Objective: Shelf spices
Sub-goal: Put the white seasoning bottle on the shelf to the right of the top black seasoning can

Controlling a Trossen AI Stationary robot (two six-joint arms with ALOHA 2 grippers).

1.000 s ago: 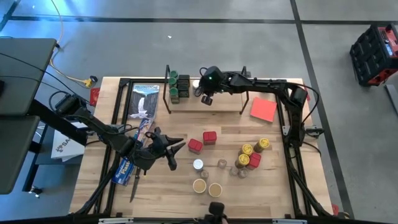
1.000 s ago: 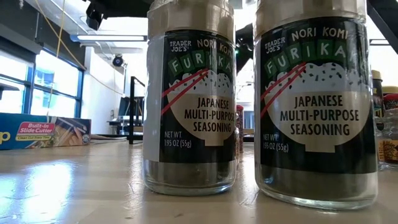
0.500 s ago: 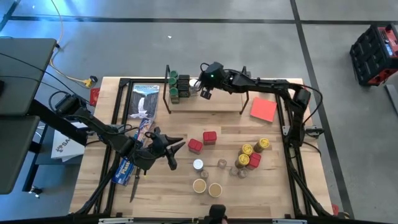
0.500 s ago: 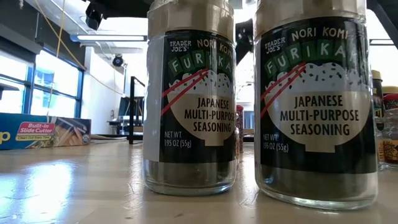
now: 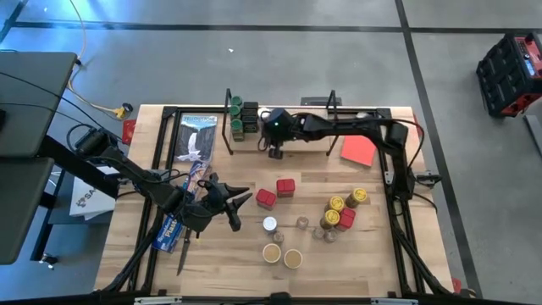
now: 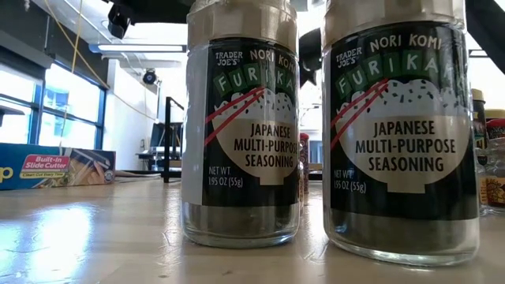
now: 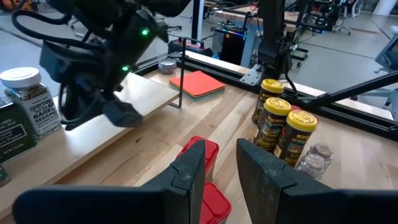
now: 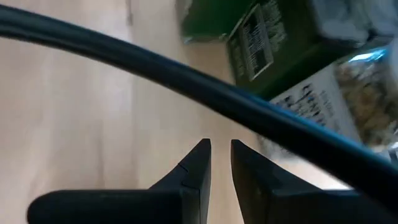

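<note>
The shelf (image 5: 305,142), a wire frame with a light board, stands at the table's far edge. At its left end it bears green-lidded jars (image 5: 238,119) and a white-lidded jar (image 7: 25,93). My right gripper (image 5: 273,153) hovers at the shelf's near edge beside these jars, fingers (image 8: 221,149) a narrow gap apart and empty. My left gripper (image 5: 236,213) waits mid-table left of two red tins (image 5: 275,193); its fingers (image 7: 221,163) are slightly apart and hold nothing. Yellow-lidded jars (image 5: 343,203), tan-lidded jars (image 5: 282,254) and tiny clear jars (image 5: 302,223) stand on the table.
A long blue plastic-wrap box (image 6: 55,166) lies at the table's left under my left arm. A flat red card (image 5: 358,149) lies right of the shelf. A printed packet (image 5: 196,140) lies left of the shelf. Two tan-lidded jars (image 6: 241,134) fill the low view.
My right gripper has come back from over the shelf's far side toward the table's near edge, a little to the left and lower, rolling slightly. Its finger gap looks the same. The white-lidded jar on the shelf has shifted slightly left; the green-lidded jars have stayed where they were.
</note>
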